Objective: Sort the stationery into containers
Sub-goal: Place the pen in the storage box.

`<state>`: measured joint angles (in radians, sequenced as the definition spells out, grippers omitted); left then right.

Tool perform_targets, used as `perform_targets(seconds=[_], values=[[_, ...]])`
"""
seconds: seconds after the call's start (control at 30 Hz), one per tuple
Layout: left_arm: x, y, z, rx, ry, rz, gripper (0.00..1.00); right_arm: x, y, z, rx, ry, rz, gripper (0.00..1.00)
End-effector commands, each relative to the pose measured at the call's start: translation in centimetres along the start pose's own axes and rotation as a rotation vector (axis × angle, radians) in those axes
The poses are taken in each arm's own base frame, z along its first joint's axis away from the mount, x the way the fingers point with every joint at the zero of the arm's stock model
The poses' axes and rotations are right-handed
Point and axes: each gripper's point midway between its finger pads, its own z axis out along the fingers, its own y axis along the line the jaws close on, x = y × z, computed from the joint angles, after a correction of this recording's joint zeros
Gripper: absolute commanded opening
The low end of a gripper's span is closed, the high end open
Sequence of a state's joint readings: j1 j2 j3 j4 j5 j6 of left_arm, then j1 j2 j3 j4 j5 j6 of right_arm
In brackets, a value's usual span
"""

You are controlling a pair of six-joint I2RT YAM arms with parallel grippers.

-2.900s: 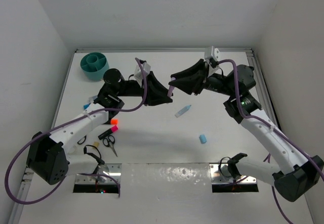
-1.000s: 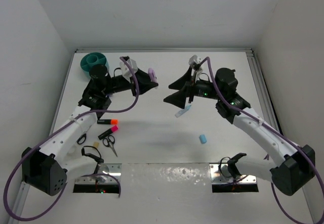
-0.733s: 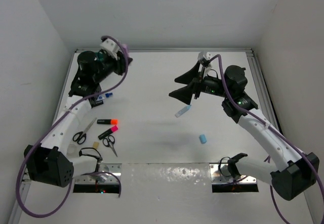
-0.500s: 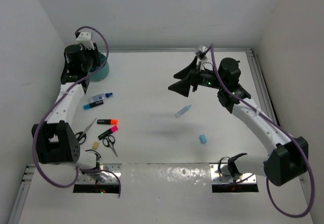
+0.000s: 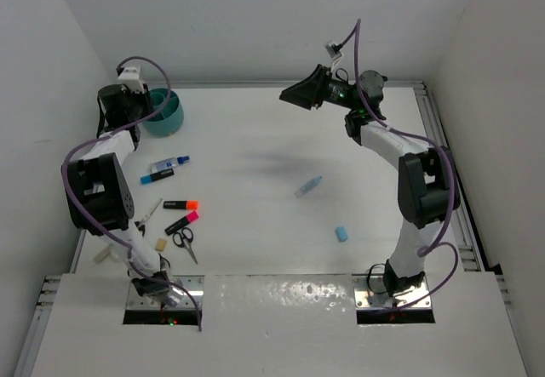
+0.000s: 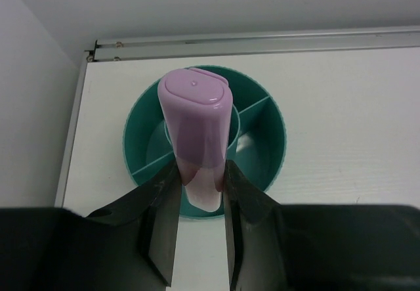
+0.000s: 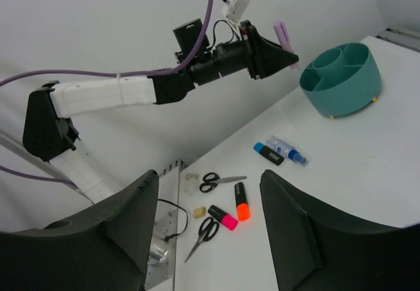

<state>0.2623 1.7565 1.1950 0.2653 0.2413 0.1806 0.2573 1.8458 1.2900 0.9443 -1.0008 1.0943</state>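
Note:
My left gripper (image 6: 201, 173) is shut on a pale pink marker (image 6: 195, 113), held directly over the round teal container (image 6: 274, 123) with inner dividers at the far left corner (image 5: 163, 113). In the right wrist view that marker (image 7: 282, 36) hangs above and left of the container (image 7: 341, 79). My right gripper (image 5: 295, 96) is raised above the far middle of the table, open with nothing between its fingers. Loose stationery lies on the table: a light-blue marker (image 5: 308, 186), a blue eraser (image 5: 341, 234), an orange-and-black marker (image 5: 180, 203) and a pink-and-black marker (image 5: 182, 222).
Near the left edge lie two pairs of black-handled scissors (image 5: 184, 241) (image 5: 143, 216), a tan eraser (image 5: 161, 244), a blue-capped black marker (image 5: 157, 174) and a clear blue-tipped item (image 5: 175, 162). Metal rails border the table's far and side edges.
My left arm swung from the table's middle to the far left corner, carrying the pink marker over the container. My right gripper moved down and back, its jaws widening.

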Motion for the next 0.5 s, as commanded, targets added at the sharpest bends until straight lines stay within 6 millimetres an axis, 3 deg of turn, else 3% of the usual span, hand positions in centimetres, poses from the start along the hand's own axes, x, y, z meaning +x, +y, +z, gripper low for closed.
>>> perform_targets(seconds=[0.0,0.07,0.13,0.17,0.2,0.27,0.47], values=[[-2.9,-0.2,0.9,0.070,-0.140,0.068,0.00,-2.4,3.2,0.4,-0.111,-0.026,-0.065,0.61],[-2.4,-0.1,1.4,0.066,-0.151,0.079,0.00,-1.2,1.2,0.7,-0.025,0.011,-0.075,0.61],[-1.5,0.0,2.1,0.066,-0.147,0.084,0.00,-1.0,0.8,0.6,0.036,0.030,-0.119,0.63],[-0.8,-0.1,2.4,0.070,-0.138,0.083,0.00,-0.2,-0.8,0.4,0.118,0.054,-0.135,0.63],[-0.8,0.0,2.5,0.068,-0.150,0.085,0.00,-0.4,-0.6,0.1,0.153,0.056,-0.158,0.64],[0.1,0.0,2.8,0.067,-0.140,0.089,0.00,0.3,-2.9,-0.7,0.292,0.086,-0.186,0.65],[2.1,0.5,3.6,0.064,-0.105,0.087,0.00,0.8,-4.0,-1.6,0.384,0.109,-0.198,0.65]])
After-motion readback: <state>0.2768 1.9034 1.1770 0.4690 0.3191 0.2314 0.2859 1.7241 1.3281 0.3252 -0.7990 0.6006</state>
